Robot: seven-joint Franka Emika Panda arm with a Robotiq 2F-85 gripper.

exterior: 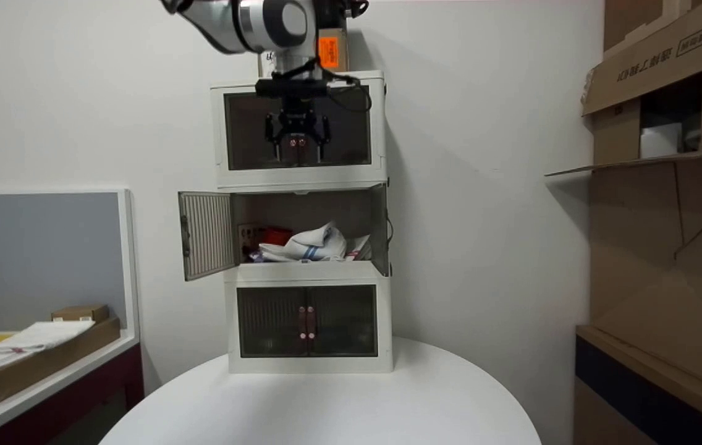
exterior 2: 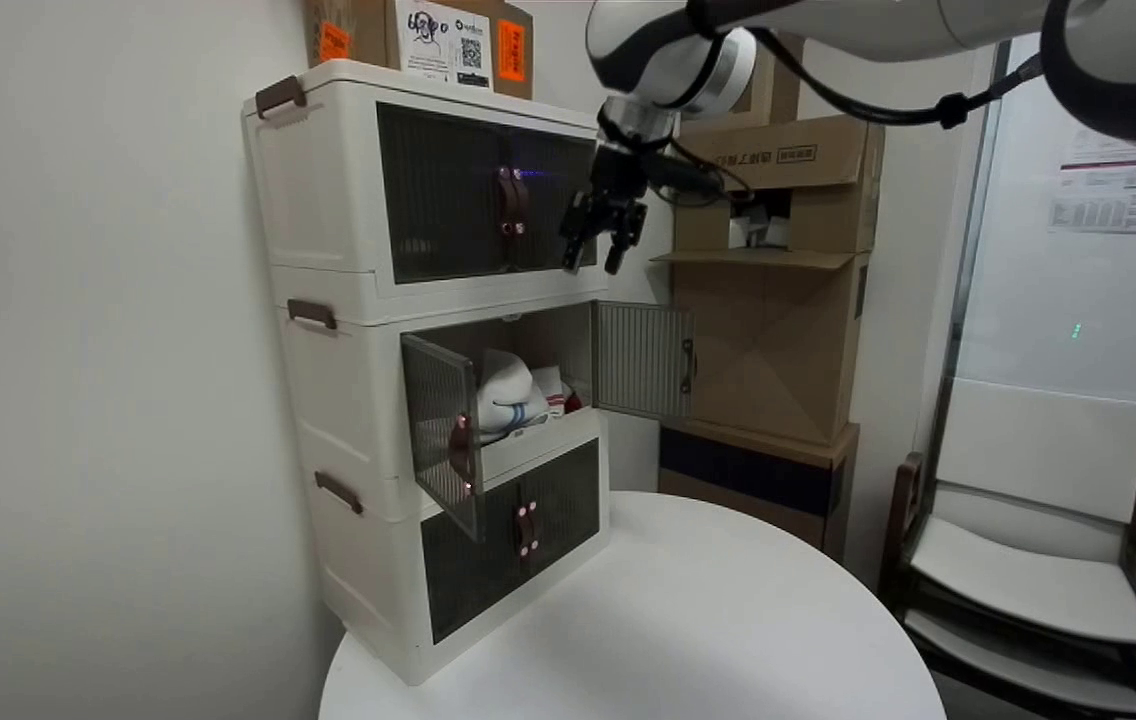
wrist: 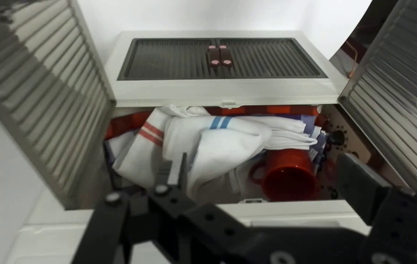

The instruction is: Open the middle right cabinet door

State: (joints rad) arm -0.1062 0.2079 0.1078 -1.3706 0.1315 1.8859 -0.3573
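The right door (exterior 2: 640, 358) of the middle tier (exterior 2: 343, 400) stands wide open on its right-hand hinge edge, with its handle (exterior 2: 688, 365) near the free edge. The left door (exterior: 209, 235) is likewise open; towels (exterior: 320, 244) and a red mug (wrist: 290, 176) show within. The cabinet (exterior: 304, 272) stands on a round white counter (exterior: 326, 411). The hand (exterior: 299, 154) hangs in front of the top tier (exterior: 221, 136), pointing down, its fingers (wrist: 359, 187) spread apart with nothing between them, touching neither door. Key relation, in both exterior views: for a viewer facing the cabinet, the right door lies below the hand and to its right; in the wrist view, where the tiers appear inverted, the same door falls at left. The door looks nearly square, so no long axis stands out; the line of reference is the upright hinge edge. With the door so far open, the task may be judged complete or nearly so. The next move probably calls only for drawing the hand back, up and away from the cabinet; a descent toward the right would risk knocking the door's free edge.
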